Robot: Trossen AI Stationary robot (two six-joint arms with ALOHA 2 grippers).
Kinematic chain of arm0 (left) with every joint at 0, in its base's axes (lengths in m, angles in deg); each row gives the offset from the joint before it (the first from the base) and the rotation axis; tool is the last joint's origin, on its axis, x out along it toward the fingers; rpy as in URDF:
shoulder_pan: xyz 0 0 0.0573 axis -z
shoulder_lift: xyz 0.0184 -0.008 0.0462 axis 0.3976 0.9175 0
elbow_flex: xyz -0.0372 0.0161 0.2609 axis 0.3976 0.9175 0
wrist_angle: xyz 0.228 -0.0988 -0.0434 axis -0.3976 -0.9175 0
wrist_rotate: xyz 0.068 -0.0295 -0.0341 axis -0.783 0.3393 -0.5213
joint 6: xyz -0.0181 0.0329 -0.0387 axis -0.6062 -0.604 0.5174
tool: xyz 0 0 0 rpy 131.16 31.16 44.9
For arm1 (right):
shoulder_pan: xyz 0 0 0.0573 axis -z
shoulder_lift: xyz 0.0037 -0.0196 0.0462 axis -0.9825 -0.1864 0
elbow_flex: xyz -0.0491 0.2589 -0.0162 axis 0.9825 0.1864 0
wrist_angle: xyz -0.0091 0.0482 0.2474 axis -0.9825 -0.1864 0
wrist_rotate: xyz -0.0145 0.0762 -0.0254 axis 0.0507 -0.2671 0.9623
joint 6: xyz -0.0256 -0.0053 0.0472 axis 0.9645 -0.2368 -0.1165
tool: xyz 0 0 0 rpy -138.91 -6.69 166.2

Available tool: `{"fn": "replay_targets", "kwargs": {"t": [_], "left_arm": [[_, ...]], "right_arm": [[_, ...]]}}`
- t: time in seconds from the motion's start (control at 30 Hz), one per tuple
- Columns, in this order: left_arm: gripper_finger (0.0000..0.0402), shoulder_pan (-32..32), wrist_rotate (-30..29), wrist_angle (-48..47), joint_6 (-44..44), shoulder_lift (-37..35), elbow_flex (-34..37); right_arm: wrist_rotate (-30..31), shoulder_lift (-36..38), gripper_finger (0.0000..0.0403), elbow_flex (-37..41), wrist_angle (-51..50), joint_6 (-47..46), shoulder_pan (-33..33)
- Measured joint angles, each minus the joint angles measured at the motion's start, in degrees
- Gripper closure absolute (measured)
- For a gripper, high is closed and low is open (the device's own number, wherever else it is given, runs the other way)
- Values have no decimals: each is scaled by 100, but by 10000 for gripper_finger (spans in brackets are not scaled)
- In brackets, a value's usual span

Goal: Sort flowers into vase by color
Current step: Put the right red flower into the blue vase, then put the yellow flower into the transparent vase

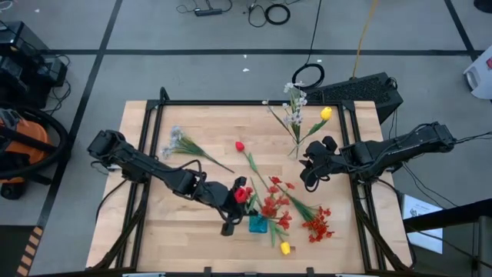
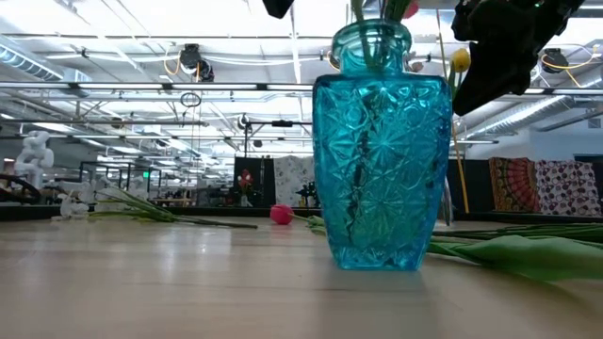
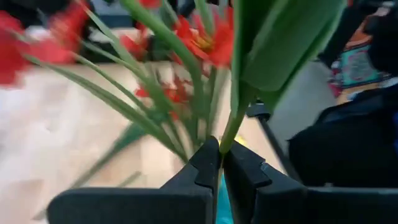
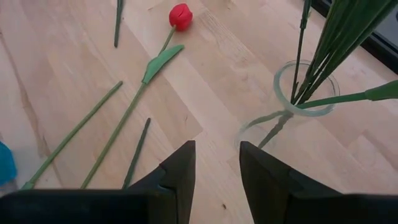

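The left gripper is pinched tight on a green flower stem, just beside the mouth of the faceted blue glass vase, where red blossoms crowd. Well away from that vase, the right gripper hangs parted and empty beside a clear glass vase of green stems; a red tulip lies loose between the two vases.

Blurred red blossoms — flowers above vase cropped
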Motion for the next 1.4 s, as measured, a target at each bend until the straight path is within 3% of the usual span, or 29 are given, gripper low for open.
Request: {"fn": "replay_targets", "kwargs": {"t": [0.17, 0.7, 1.07, 1.2, 1.4], "left_arm": [[379, -18, -425, -29, -119, -1, 0], [374, -27, -466, -22, -137, 16, 0], [269, -35, -463, -21, -130, 354, -4], [258, -43, -461, -206, -166, 305, -4], [258, -175, -801, -1641, -26, 81, -7]], "right_arm": [[119, -19, 287, 0, -2, 0, 0], [85, -312, 287, 2, -7, 0, 0], [65, -288, 287, 2, -34, 2, 0], [65, -288, 287, 2, -42, 2, 1], [-45, -288, 287, 2, -132, 2, 2]]}}
